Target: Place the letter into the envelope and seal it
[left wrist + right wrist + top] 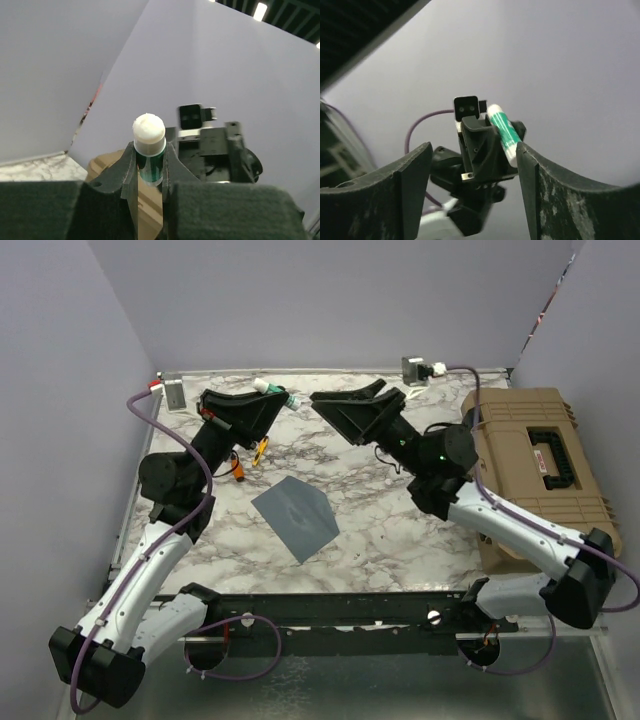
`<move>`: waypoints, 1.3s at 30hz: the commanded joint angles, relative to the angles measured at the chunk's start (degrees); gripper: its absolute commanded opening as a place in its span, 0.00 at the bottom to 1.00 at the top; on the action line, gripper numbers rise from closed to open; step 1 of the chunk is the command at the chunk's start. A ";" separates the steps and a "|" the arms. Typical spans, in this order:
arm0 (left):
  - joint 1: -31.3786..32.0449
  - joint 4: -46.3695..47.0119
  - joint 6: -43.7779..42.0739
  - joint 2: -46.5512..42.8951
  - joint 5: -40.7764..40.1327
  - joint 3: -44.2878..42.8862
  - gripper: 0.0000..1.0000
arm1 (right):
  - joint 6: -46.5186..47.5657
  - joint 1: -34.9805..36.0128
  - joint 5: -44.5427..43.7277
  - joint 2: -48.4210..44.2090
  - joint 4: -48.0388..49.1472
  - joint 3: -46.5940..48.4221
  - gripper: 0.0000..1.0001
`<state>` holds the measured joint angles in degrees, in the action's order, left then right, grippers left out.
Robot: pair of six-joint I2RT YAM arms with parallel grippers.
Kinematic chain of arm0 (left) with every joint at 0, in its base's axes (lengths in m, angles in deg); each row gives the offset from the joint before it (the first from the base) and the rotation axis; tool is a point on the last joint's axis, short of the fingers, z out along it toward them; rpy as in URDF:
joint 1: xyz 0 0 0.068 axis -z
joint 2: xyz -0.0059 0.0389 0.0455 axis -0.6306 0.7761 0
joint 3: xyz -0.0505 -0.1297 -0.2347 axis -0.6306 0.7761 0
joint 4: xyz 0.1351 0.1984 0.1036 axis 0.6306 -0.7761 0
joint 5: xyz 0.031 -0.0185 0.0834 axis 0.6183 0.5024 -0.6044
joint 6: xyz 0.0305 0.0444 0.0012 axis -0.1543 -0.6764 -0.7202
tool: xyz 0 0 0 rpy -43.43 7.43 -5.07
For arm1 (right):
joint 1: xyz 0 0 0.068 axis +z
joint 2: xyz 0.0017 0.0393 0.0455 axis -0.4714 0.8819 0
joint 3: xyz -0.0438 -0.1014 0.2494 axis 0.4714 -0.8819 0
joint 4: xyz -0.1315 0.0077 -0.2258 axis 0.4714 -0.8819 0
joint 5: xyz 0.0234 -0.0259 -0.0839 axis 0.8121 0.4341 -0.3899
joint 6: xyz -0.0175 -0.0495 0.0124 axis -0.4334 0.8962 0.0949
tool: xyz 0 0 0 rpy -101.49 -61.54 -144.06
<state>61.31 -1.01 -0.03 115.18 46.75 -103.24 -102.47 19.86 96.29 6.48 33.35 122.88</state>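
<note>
The grey-blue envelope (pixel 295 516) lies flat on the marble table, flap open, with a pale mark on it. The cream letter is not in view. My left gripper (pixel 277 399) is raised near the back and shut on a green and white glue stick (pixel 272 391), which also shows in the left wrist view (pixel 149 145) and in the right wrist view (pixel 502 131). My right gripper (pixel 325 405) is open and empty, raised and facing the left gripper (pixel 482 150) with a small gap between them.
A tan hard case (pixel 535 465) lies at the right edge of the table. An orange-handled tool (pixel 257 452) lies by the left arm. Small grey cameras sit on the arms, (pixel 415 370). Purple-grey walls close in the back and sides.
</note>
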 commanded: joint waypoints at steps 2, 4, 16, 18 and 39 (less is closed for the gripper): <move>-0.25 -12.18 15.32 1.30 -4.85 -3.57 0.00 | 43.78 0.08 1.49 -6.60 -7.55 -0.72 0.71; -0.24 -15.56 19.24 2.36 -3.81 -5.51 0.00 | 57.09 0.16 6.03 -6.69 -6.28 -1.65 0.71; -0.24 -14.10 34.64 4.96 -0.33 -6.87 0.00 | 81.39 1.82 8.44 -0.30 -3.04 1.49 0.67; -0.24 -14.16 34.79 4.86 -0.03 -6.96 0.00 | 82.70 1.92 7.81 0.74 -3.81 2.32 0.61; -0.24 -16.32 34.04 4.94 2.97 -7.22 0.00 | 85.62 2.20 5.80 2.21 -4.75 4.10 0.45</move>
<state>61.27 -16.64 33.94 121.04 47.95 -110.43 -17.01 21.70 102.59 8.73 29.28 125.59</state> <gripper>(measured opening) 0.149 0.478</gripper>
